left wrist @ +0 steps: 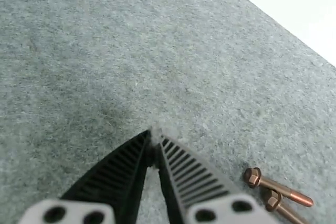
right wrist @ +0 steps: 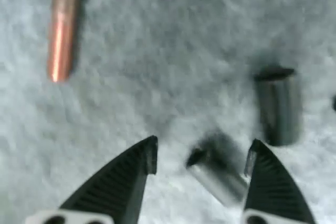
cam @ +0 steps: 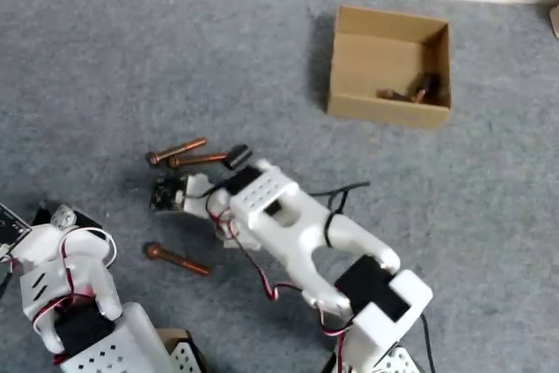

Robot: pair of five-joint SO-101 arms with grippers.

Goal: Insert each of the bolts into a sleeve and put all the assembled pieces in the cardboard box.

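Nearest the overhead camera, my left arm [cam: 70,277] and right arm [cam: 297,224] are rising from the table edge farthest from the cardboard box [cam: 384,109]. That box is sitting at the far side of the grey mat [cam: 105,67], and some finished pieces [cam: 410,92] are lying inside it against its wall. A pair of bolts [cam: 179,148] is lying side by side well apart from the box, and a lone bolt [cam: 175,259] is lying farther from the box again, between my two arms. My right arm is stretching out low beside the pair.

On the left wrist camera, my left gripper [left wrist: 156,145] is hanging over bare mat with its fingers pressed together, clenched on nothing. The pair of bolts is showing just off to one side.

On the right wrist camera, my right gripper [right wrist: 202,153] is standing released, its jaws spread to either side of a silver sleeve [right wrist: 218,179] lying on the mat. A dark sleeve [right wrist: 278,108] is lying just beyond, and a bolt shaft [right wrist: 62,30] is poking in farther off.

I am judging this as the pick-up of a sleeve for the next assembly. The sleeve is lying slanted and closer to one finger, so I am needing to centre over it before closing, then lift it to meet a bolt.
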